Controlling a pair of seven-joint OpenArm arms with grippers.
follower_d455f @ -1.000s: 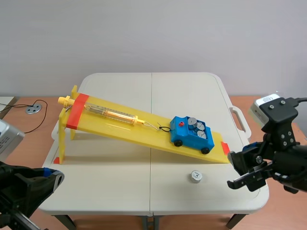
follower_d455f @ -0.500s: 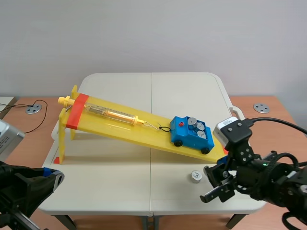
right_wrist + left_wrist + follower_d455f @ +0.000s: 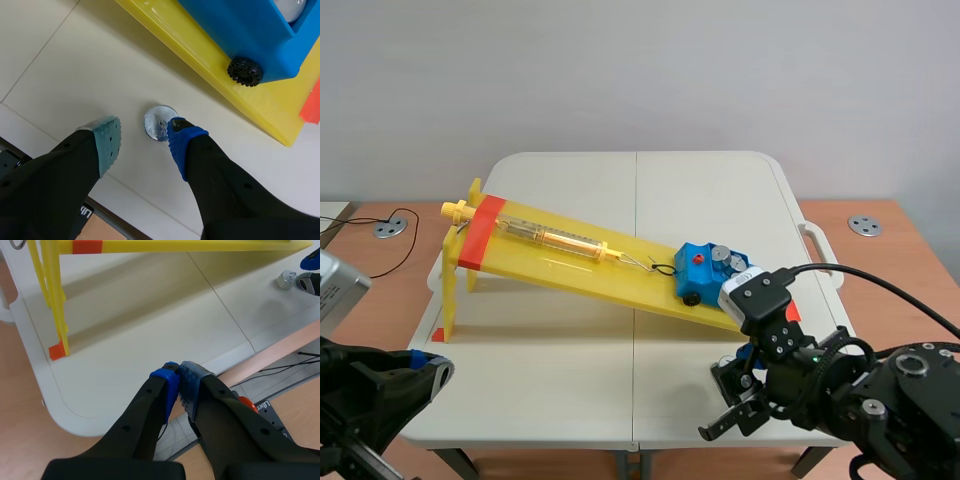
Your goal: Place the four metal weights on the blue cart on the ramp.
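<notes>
- Scene camera: mid-rig, high, facing forward and down over the table; whole ramp in frame.
- Left wrist camera: low off my near table edge, facing across it; weight far ahead.
- Right wrist camera: close above that same weight, ramp's low end beside.

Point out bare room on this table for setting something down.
Bare: the table beyond the ramp, and the near-left stretch in front of it. Crowded: near right, where the open right gripper sits at the weight near the blue cart.
</notes>
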